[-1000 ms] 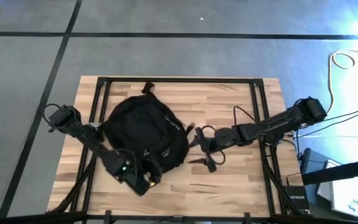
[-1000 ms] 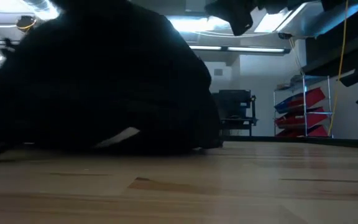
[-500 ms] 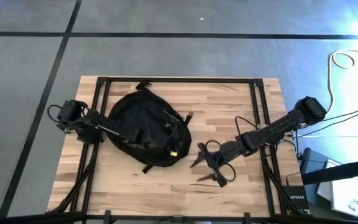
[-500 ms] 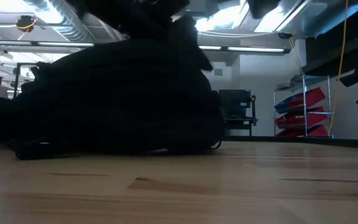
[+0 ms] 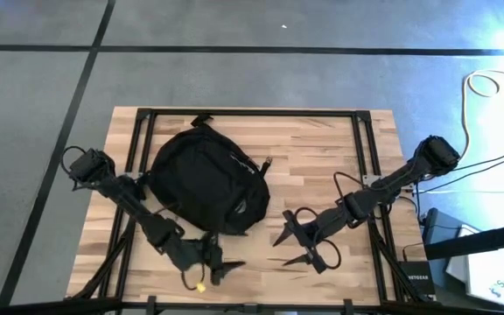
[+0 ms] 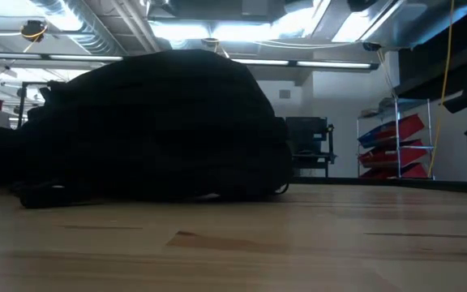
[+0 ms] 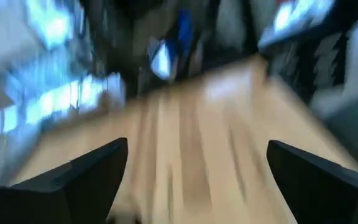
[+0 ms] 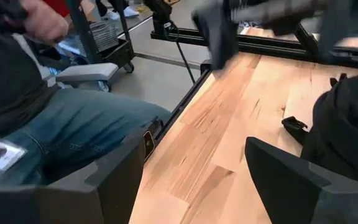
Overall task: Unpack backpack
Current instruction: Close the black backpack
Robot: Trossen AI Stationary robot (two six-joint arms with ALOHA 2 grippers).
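Black backpack lies flat on the table, rounded, top loop pointing away; beyond both grippers, nearer the left gripper.

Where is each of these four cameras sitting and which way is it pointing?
High view: overhead, straight down on the table, backpack, both arms.
Low view: at tabletop level, looking across at the backpack; no arm shows.
Left wrist view: on the left arm, blurred, over bare wood between its open fingers.
Right wrist view: on the right arm, past its fingers toward a seated person.
Shared: high, low and right wrist views all show the backpack.
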